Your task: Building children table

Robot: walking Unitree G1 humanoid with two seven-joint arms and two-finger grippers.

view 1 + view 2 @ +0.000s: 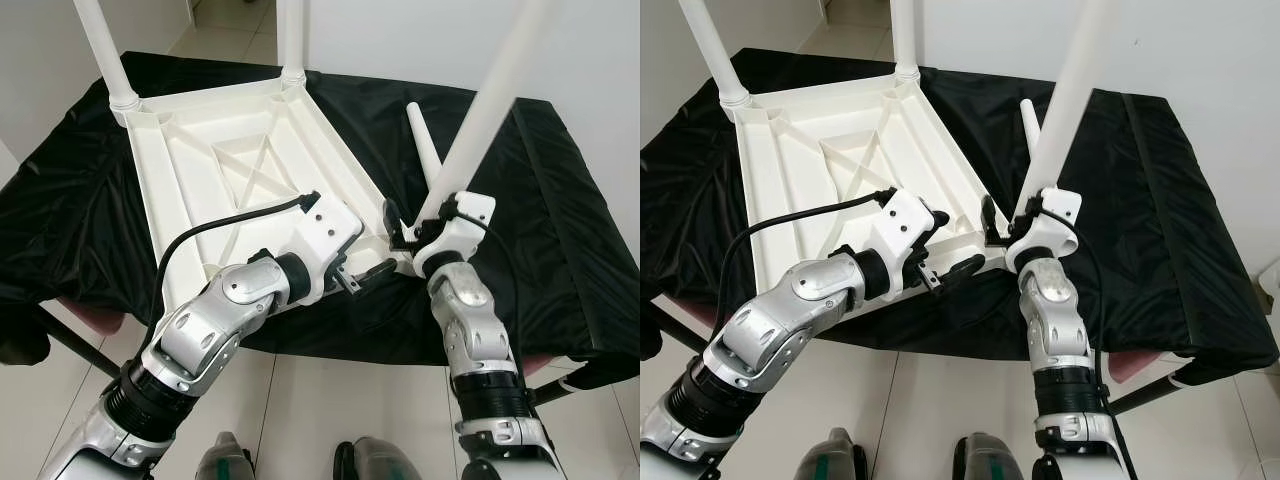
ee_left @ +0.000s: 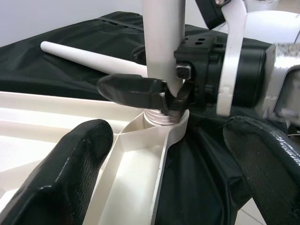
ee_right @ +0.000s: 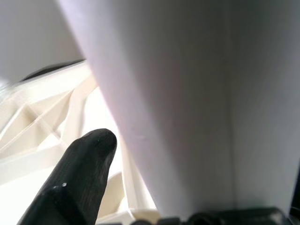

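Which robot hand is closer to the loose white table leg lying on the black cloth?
Right. The right gripper grips an upright leg just in front of the loose white plastic leg; the left gripper sits nearer the robot, at the tabletop's corner.

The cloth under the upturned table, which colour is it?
Black. The cloth shows best in the left eye view, beneath the white table.

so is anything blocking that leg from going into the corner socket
Nothing visible does. The right gripper holds the white leg with its threaded end already sitting in the corner socket of the upturned tabletop. The open left gripper sits beside it.
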